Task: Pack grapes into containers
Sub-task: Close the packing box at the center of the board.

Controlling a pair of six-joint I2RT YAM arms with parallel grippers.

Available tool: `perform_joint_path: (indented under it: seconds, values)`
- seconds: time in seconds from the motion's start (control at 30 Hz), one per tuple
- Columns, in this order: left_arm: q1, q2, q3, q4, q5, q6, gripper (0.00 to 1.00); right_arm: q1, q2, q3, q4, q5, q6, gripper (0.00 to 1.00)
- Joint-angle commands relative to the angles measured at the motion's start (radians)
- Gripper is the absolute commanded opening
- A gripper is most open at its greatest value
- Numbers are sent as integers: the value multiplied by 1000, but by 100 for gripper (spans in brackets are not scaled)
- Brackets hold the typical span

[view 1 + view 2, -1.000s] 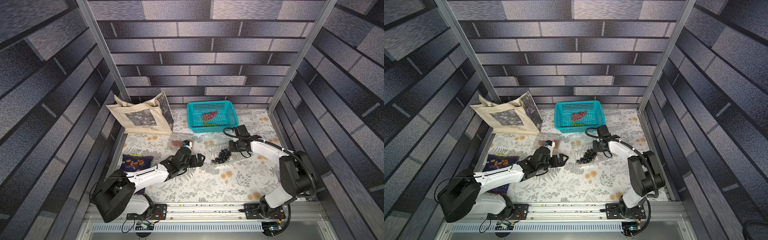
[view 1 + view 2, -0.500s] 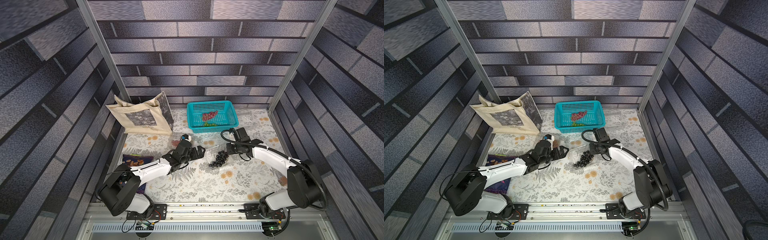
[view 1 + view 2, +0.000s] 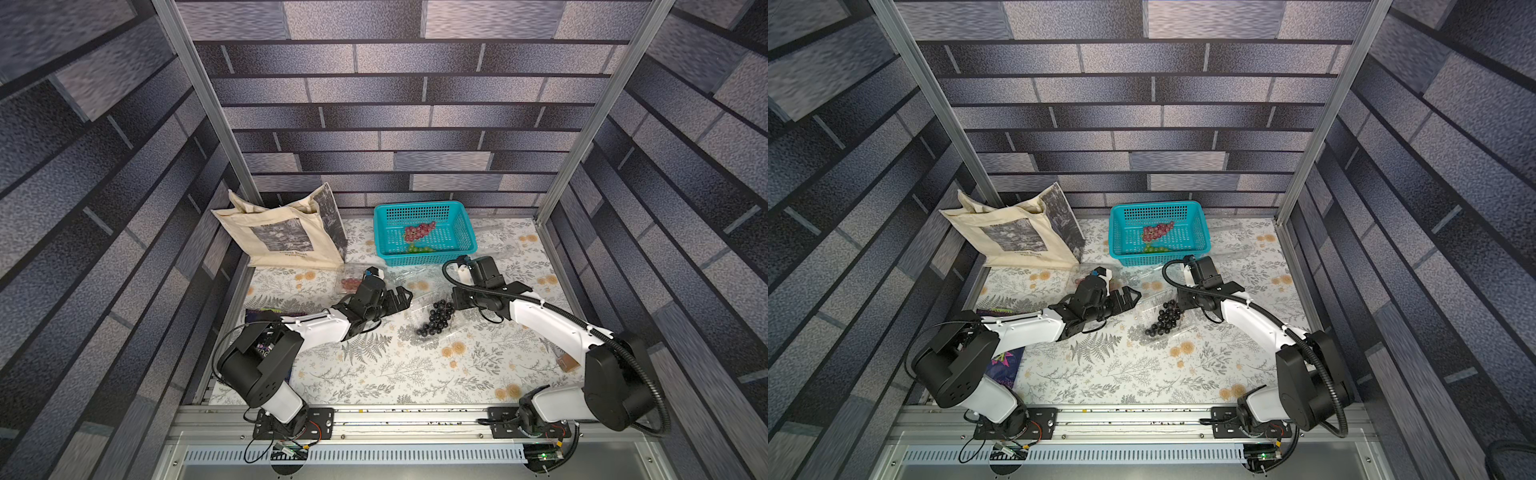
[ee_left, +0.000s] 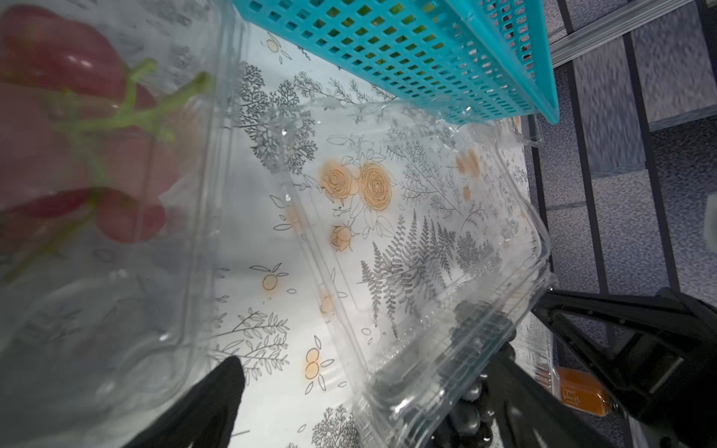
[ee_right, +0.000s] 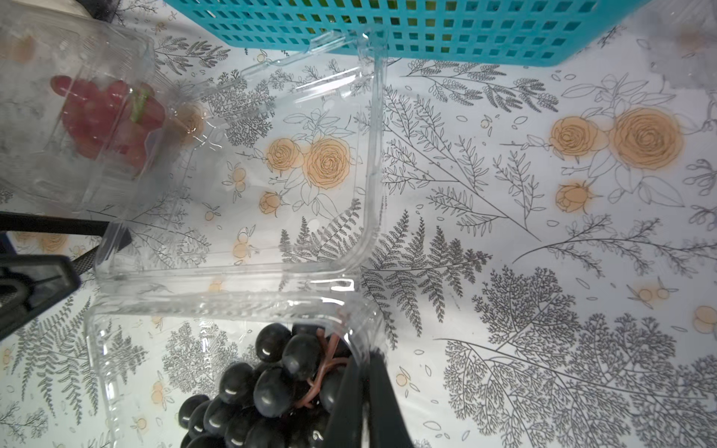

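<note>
While left tool gapes, right tool pinches container rim beside dark grapes.

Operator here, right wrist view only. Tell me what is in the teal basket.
Observer: A red bunch and a few green grapes lie in the teal basket.
Operator: Report the left gripper. I see only a black edge of it.
Observer: The left gripper is open, with its fingertips at the edge of the open lid, gripping nothing.
Operator: Name anything else at the back.
Observer: A beige tote bag leans in the back corner, on the left arm's side of the basket.
</note>
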Motion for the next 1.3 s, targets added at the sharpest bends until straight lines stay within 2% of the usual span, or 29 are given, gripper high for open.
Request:
perform_joint_path:
  seconds: [0.0,0.37,1.27]
  values:
    - [-4,16,42,57,20,-14,100,9,-16,-12,35,-37,-14,0]
    - [-10,85,77,118,42,-24,100,8,-34,-12,46,-65,-14,0]
    - [-9,-113,68,-136,-48,-49,100,9,-87,-29,77,-81,-12,0]
